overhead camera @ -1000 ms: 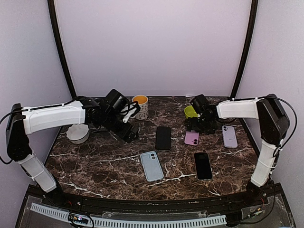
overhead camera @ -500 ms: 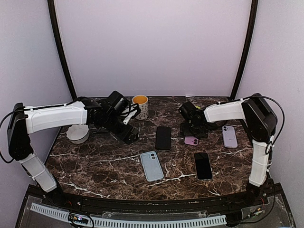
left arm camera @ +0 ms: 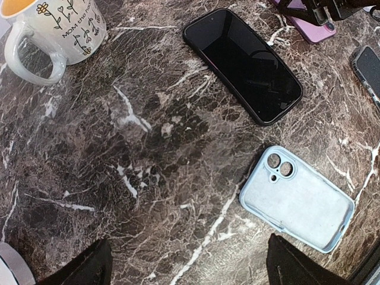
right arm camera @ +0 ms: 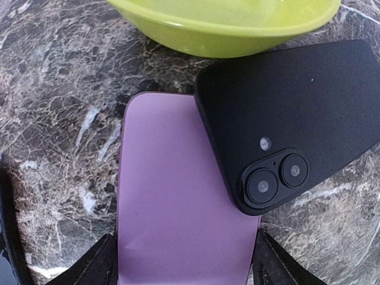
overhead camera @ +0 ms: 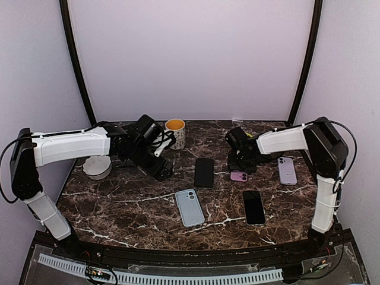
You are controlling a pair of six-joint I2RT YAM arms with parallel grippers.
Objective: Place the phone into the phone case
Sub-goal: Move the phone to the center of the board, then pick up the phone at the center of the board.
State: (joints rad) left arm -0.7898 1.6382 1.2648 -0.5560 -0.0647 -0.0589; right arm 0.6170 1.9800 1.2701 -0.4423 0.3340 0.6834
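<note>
Pink phone (right arm camera: 184, 196), smooth rounded rectangle, lies partly under matte black phone (right arm camera: 291, 113).

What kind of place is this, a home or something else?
Probably a robot test booth, not a home: plain pale walls and black frame poles enclose a marble-patterned table with several phones laid out.

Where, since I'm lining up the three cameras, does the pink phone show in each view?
Top external: pink phone right of centre, just below the right gripper.
Left wrist: pink phone at the top right corner, partly under that gripper.
Right wrist: pink phone lower centre, between the fingertips, a black phone overlapping its corner.
Shared landmark: the right gripper over it.
</note>
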